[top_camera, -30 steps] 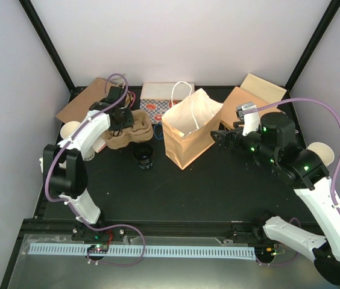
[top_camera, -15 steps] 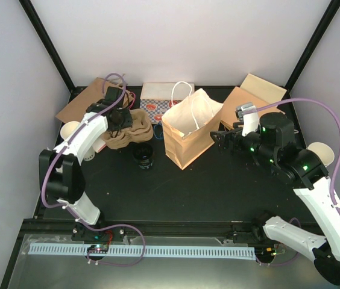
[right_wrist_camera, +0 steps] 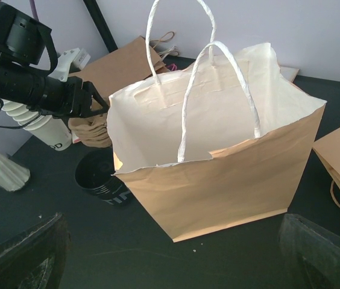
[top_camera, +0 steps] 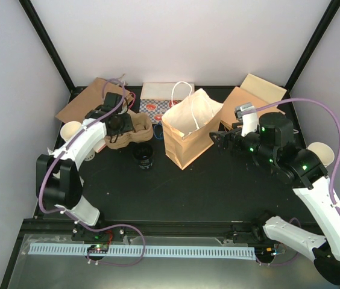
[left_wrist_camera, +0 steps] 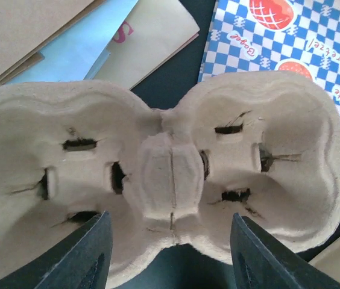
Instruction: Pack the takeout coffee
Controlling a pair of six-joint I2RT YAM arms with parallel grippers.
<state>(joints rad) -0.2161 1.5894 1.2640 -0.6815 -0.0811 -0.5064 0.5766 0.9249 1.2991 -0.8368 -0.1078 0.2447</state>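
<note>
Top external: pulp carrier [top_camera: 140, 128], black cup [top_camera: 143, 156]

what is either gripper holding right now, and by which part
Nothing, it seems. The left gripper hangs open over the empty pulp carrier, jaws either side of its middle rib, not pinching it. The right gripper is open, facing the paper bag.

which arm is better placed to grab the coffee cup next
Left: the left gripper is open over the carrier, beside the cup; the right gripper sits beyond the bag.

White links [top_camera: 330, 211]; black joints [top_camera: 277, 128]; purple cables [top_camera: 314, 100]
</note>
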